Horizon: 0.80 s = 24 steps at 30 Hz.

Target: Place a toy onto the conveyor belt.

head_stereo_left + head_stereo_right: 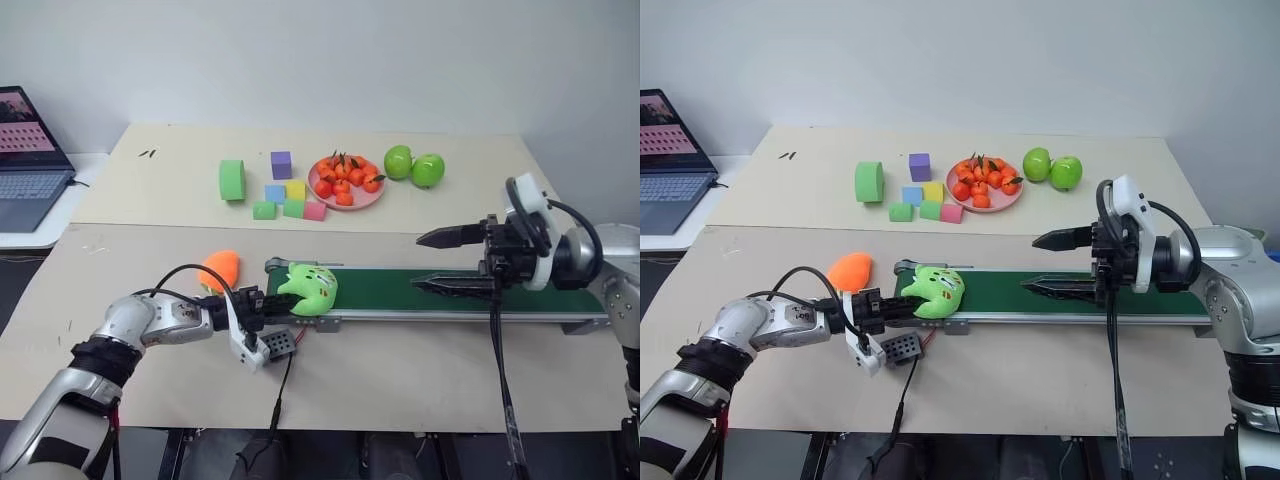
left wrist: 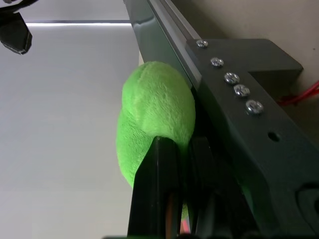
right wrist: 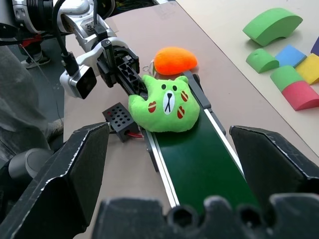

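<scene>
1. The left gripper's (image 1: pixel 283 304) fingertips are hidden behind the toy (image 1: pixel 310 288) they pinch, so the head views do not show where they end.
2. In the left wrist view the toy's face is turned away, and its lower part is covered by the black fingers (image 2: pixel 154 189).
3. The far end of the conveyor belt (image 1: pixel 400 290), past the right gripper (image 1: pixel 430 262), is covered by that arm.
4. The laptop (image 1: pixel 25 160), well behind the left gripper, is cut off by the picture's edge.
</scene>
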{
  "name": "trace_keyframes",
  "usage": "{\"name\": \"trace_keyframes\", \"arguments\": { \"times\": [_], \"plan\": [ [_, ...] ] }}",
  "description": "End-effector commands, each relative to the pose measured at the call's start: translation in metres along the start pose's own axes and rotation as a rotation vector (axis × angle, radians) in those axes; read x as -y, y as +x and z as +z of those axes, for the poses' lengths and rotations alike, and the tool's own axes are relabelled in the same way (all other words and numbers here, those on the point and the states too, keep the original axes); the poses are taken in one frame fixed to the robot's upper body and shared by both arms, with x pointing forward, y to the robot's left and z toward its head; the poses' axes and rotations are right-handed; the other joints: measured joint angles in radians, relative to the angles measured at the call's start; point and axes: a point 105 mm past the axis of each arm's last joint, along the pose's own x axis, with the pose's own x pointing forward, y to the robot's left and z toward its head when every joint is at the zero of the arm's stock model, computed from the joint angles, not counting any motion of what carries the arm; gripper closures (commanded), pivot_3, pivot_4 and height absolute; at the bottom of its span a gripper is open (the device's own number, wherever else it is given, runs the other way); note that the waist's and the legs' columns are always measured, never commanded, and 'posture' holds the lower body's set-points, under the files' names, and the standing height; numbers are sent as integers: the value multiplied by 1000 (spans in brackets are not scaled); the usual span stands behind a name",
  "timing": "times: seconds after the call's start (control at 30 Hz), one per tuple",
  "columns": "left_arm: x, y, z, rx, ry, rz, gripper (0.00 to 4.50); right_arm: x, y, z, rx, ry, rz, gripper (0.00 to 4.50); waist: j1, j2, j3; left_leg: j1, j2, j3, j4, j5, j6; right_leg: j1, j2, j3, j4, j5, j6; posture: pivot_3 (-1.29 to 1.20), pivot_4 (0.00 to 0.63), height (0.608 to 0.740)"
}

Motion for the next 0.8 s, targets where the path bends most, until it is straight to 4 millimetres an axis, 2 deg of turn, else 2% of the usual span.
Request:
{"name": "trace_keyframes", "arguments": {
  "times": [0.03,0.1,0.2,0.27,0.3,0.33,0.43,0.5,0.57,0.67,0.8],
  "plan": [
    [3,-2,-4,-6,-26,-22,3534,-2,-7,12,17,-50,-18,0,-1,0,0,0,0,0,0,0,0,0,0,0,0,0,0,0,150,738],
    [5,-3,-7,-23,-49,-32,2681,-1,-7,12,17,-53,-21,0,0,0,0,0,0,0,0,0,0,0,0,0,0,0,0,0,150,738],
    [8,-2,-12,-53,-119,-40,1687,0,-6,12,16,-56,-24,0,1,2,-1,1,0,0,0,0,0,1,0,0,0,0,0,0,150,738],
    [25,-1,-12,-80,-302,-131,1033,1,-6,12,13,-59,-25,0,1,6,-4,3,0,0,0,0,0,3,0,0,0,0,0,0,150,738],
    [28,0,-12,-108,-438,-141,534,2,-6,12,11,-60,-25,0,2,8,-6,5,0,0,0,0,0,5,0,0,0,0,0,0,150,738],
    [31,0,-11,-126,-582,-167,278,2,-6,12,9,-62,-26,0,0,10,-7,8,0,0,0,-1,1,9,0,0,-1,0,0,0,150,738],
    [27,-8,5,-69,-943,-271,278,3,-8,12,4,-63,-27,0,-16,12,-7,16,1,0,-1,-3,5,16,0,0,-1,-1,0,0,150,738],
    [6,-14,-1,-70,-1227,-247,278,3,-10,12,-2,-63,-28,0,-32,12,-8,16,1,0,-1,-3,6,15,0,1,0,-2,1,0,150,738],
    [-11,-18,-1,-56,-1426,-246,278,4,-12,12,-8,-63,-32,0,-39,12,-7,15,1,-1,-1,-4,6,14,0,1,0,-2,1,0,150,738],
    [-46,-23,0,24,-1580,-226,278,5,-16,11,-19,-63,-44,0,-39,11,-6,15,1,-1,-1,-4,7,14,0,1,-1,-2,2,0,150,738],
    [-88,-21,-13,78,-1607,-129,278,6,-17,11,-24,-66,-51,0,-29,11,-5,15,1,-2,0,-4,6,14,0,1,-2,-2,2,0,150,738]
  ]
}}
